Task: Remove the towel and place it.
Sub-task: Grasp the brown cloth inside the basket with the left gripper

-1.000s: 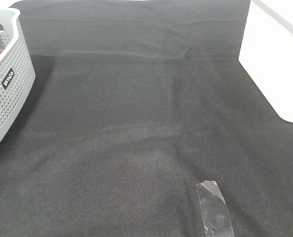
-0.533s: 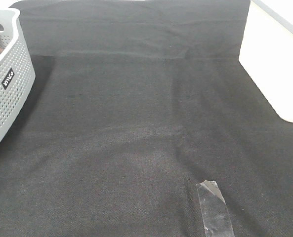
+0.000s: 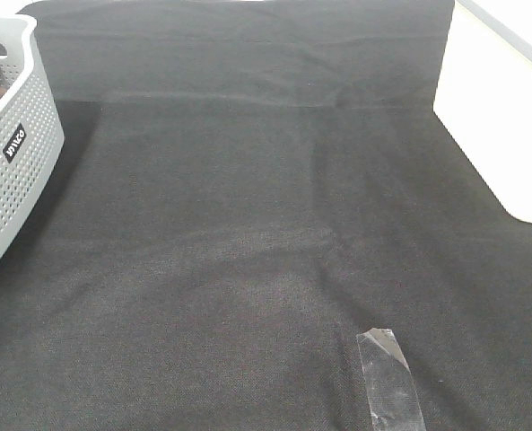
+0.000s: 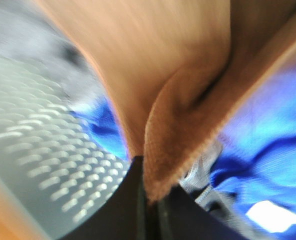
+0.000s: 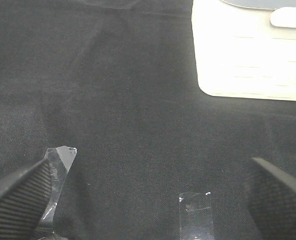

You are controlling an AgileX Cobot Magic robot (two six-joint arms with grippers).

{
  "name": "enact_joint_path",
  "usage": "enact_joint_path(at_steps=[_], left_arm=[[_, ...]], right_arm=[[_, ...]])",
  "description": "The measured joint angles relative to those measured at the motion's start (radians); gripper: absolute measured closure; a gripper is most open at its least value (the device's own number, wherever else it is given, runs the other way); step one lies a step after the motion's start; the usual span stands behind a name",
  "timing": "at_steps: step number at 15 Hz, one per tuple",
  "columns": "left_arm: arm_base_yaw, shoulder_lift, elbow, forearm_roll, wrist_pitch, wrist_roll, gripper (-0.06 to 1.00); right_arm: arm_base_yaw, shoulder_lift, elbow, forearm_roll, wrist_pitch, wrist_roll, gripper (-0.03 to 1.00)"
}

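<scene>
Rust-brown towel (image 4: 177, 125) lies in the basket (image 3: 19, 153) at ten o'clock, where our left claw (image 4: 150, 200) is pinched tight on its fold. Overhead, nothing has shifted this past second, so we judge the lift-out is only starting. By the tape (image 3: 389, 377) at five o'clock on the desk (image 3: 248, 224), our right claw (image 5: 148, 194) gapes wide and empty.

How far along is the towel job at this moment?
Done: the left gripper is shut on a fold of the towel, beside the perforated wall of the grey basket. In hand: pulling it out, apparently. Left: placing it; no towel lies on the black table covering, where the right gripper hangs open.
</scene>
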Motion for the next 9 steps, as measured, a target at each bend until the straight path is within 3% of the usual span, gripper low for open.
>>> enact_joint_path(at_steps=[2,5,9], left_arm=[[-0.021,-0.052,-0.001,-0.06,0.001,-0.027,0.94],[-0.043,-0.133,-0.001,-0.088,0.0,-0.13,0.94],[-0.086,-0.234,-0.001,-0.149,-0.013,-0.157,0.94]], right_arm=[[0.0,0.0,0.0,0.0,0.0,0.0,0.0],[0.0,0.0,0.0,0.0,0.0,0.0,0.0],[0.0,0.0,0.0,0.0,0.0,0.0,0.0]])
